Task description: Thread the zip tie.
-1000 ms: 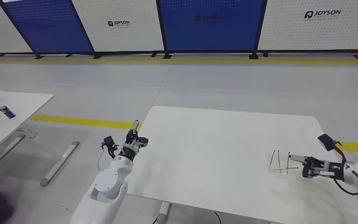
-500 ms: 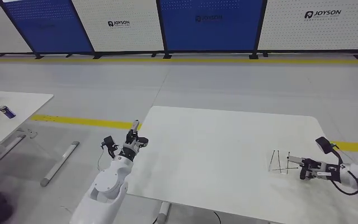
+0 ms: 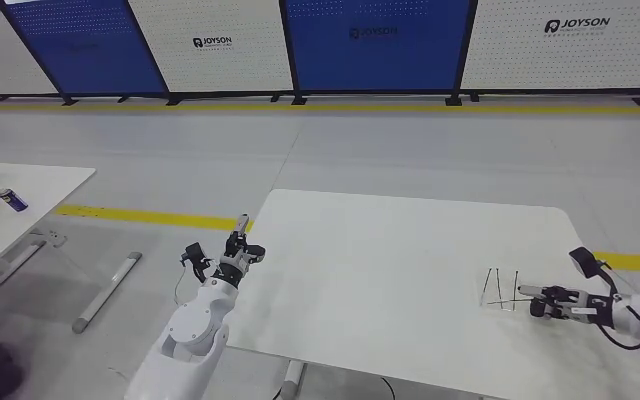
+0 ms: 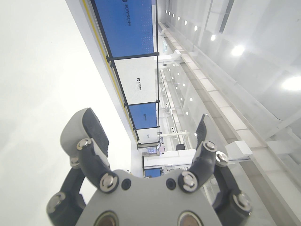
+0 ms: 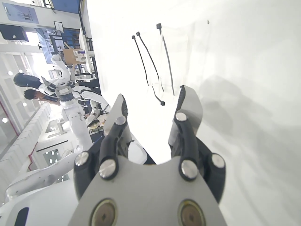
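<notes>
Several thin black zip ties (image 3: 500, 288) lie close together on the white table (image 3: 390, 270), near its right side. In the right wrist view the zip ties (image 5: 144, 56) stretch away just beyond my fingertips, and a short one's head (image 5: 162, 103) lies between the open jaws. My right gripper (image 3: 524, 292) (image 5: 152, 98) is partly open, low over the table and holds nothing. My left gripper (image 3: 241, 222) (image 4: 148, 119) is open and empty at the table's left edge, far from the ties, pointing up and away.
A second white table (image 3: 40, 195) with a small blue can (image 3: 12, 200) stands at the far left. A grey bar (image 3: 105, 292) lies on the floor beside it. Blue and white panels (image 3: 375, 45) line the back.
The right arm has come down a little, its gripper now closing beside the ties. The left arm has not moved.
</notes>
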Available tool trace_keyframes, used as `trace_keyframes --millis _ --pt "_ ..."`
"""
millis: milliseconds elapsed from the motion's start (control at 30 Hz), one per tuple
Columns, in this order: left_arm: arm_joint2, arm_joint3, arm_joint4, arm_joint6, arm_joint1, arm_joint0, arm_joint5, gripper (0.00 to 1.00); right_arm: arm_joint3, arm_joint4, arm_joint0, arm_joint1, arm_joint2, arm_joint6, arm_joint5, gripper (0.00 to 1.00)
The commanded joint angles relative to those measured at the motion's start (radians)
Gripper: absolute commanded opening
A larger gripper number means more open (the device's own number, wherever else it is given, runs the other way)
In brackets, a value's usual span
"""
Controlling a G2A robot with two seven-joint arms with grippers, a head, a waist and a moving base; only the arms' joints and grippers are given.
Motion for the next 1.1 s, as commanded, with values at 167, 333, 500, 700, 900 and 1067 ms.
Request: trace_keyframes --millis 167,333,500,700,900,1067 --pt "0.0 0.0 0.0 0.0 0.0 0.0 0.0 1.0 0.032 0.007 0.016 0.003 -0.014 -0.006 -0.005 0.35" --pt "0.0 0.0 0.0 0.0 0.0 0.0 0.0 1.0 0.055 0.027 0.027 0.005 -0.024 0.005 -0.012 0.32" --pt "0.0 0.0 0.0 0.0 0.0 0.0 0.0 1.0 0.078 0.039 0.038 0.006 -0.033 0.006 -0.021 0.24" --pt "0.0 0.0 0.0 0.0 0.0 0.0 0.0 1.0 0.095 0.046 0.051 0.009 -0.045 0.009 -0.021 0.15" --pt "0.0 0.0 0.0 0.0 0.0 0.0 0.0 1.0 0.106 0.054 0.061 0.011 -0.055 0.006 -0.021 0.0" --pt "0.0 0.0 0.0 0.0 0.0 0.0 0.0 1.0 0.113 0.085 0.061 0.015 -0.05 0.013 -0.039 0.0"
